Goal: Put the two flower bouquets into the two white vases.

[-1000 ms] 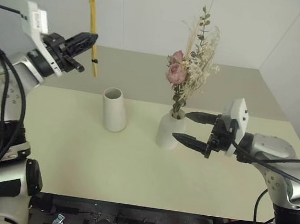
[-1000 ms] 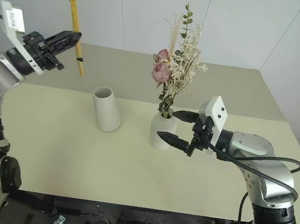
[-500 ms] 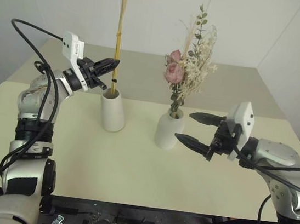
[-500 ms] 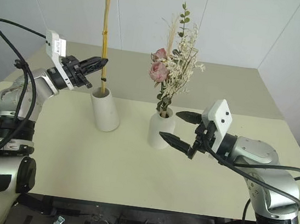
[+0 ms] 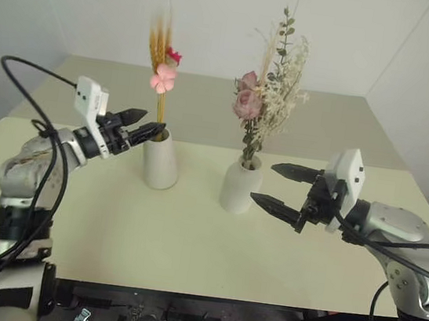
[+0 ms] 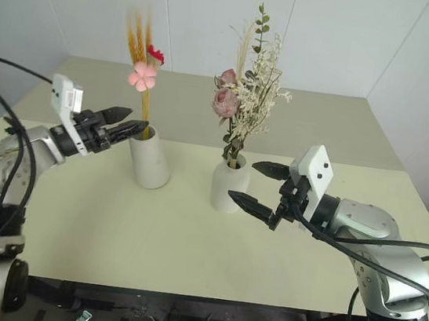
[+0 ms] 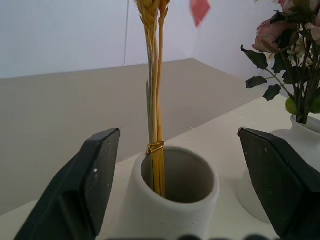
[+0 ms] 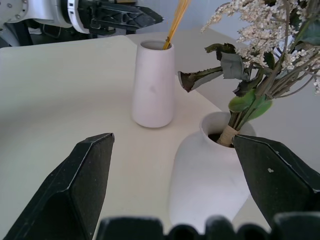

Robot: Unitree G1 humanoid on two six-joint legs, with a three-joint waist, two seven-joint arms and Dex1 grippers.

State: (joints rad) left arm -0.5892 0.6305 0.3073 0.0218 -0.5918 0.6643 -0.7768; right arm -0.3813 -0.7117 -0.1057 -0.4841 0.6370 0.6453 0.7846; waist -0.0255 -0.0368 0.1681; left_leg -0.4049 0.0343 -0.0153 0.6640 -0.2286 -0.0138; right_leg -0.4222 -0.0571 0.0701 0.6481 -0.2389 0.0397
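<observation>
On the pale table (image 5: 188, 244), both bouquets stand in their vases. Just ahead of the left gripper (image 5: 144, 125), the tapered vase (image 5: 160, 157) holds the slim bouquet (image 5: 161, 70): its golden stalks, bound with a gold tie, drop into the wide mouth and lean against the rim on the side away from the other vase, with the pink flower and red berries high above the fingertips. The left gripper's jaws are released and spread wide; in the left wrist view its two black fingers (image 7: 97, 180) flank the tapered vase's mouth without touching the stalks or the rim.

Just ahead of the right gripper (image 5: 273, 185), the rounded vase (image 5: 240, 186) carries the bushy bouquet (image 5: 267, 96), its stems tied and pushed into the narrow neck, the pink roses and cream sprigs rising well above the jaws. The right gripper's jaws also stand wide apart and grasp nothing; one fingertip reaches close beside the vase's body, the other sits level with its neck, a small gap between fingertips and ceramic. The two vases stand near each other, apart, between the two grippers
</observation>
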